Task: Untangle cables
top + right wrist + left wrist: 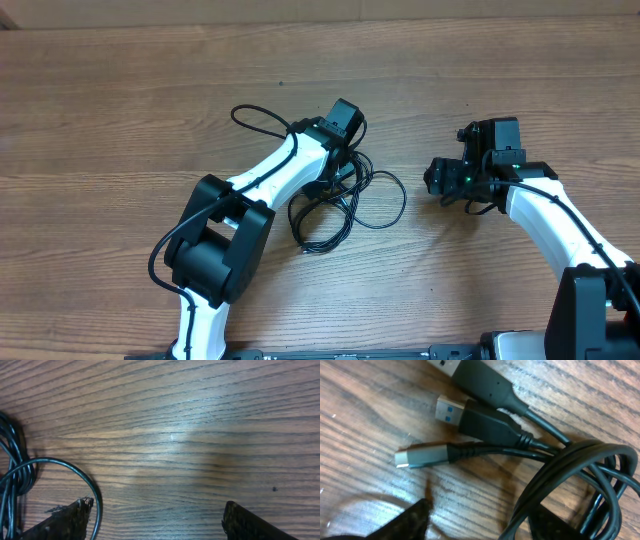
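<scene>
Brown wood-grain table (120, 90) w/ few tiny dark specks (281, 84)

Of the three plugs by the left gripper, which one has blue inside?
The middle plug: its silver shell shows a blue insert. The top plug shows no blue, and the bottom plug is a slimmer grey one.

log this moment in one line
left hand: open over cables | right hand: open, empty | cables: overlapping loops on table
</scene>
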